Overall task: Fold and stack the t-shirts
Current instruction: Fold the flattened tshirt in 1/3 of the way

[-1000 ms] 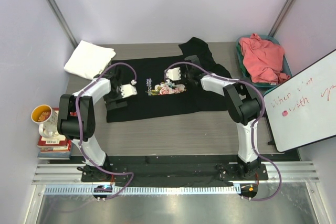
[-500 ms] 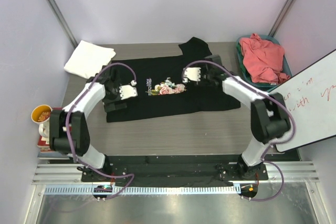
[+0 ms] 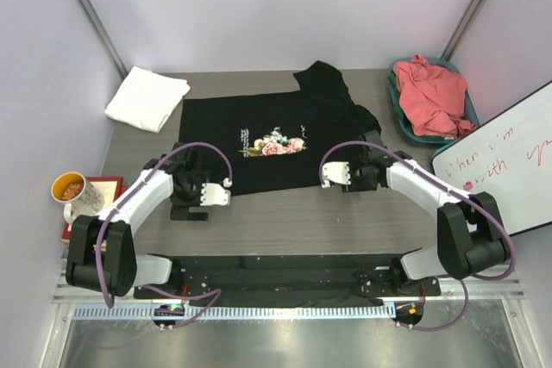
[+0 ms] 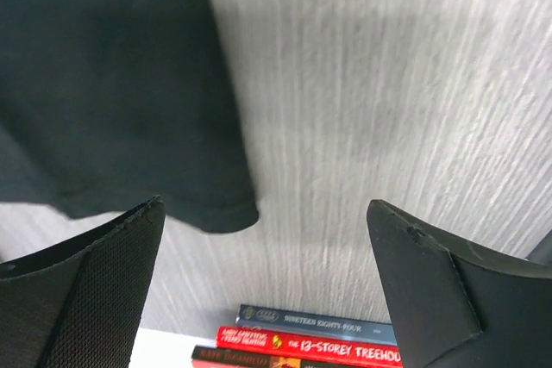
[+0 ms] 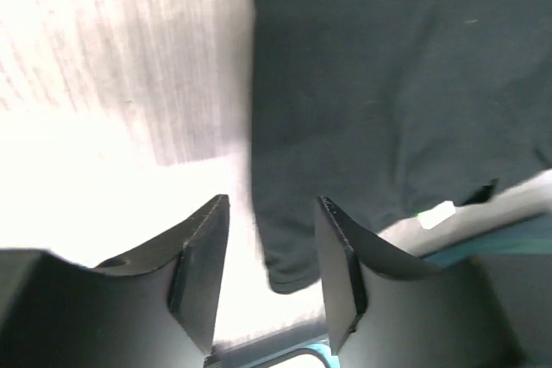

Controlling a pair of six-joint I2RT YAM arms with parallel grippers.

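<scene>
Black cotton, the rose-printed t-shirt (image 3: 216,127) lay spread flat on the grey tabletop (image 3: 285,221), limp and light, sure to sag and crease wherever unsupported. We judged its near corners the best hold. Our left claw (image 3: 210,196) gaped wide by the left corner; our right claw (image 3: 335,176) stood half apart over the right, gripping nothing.

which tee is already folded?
The white t-shirt, a neat pad at the far-left corner. The black t-shirt lies spread; the coral t-shirt sits bunched in a bin.
</scene>
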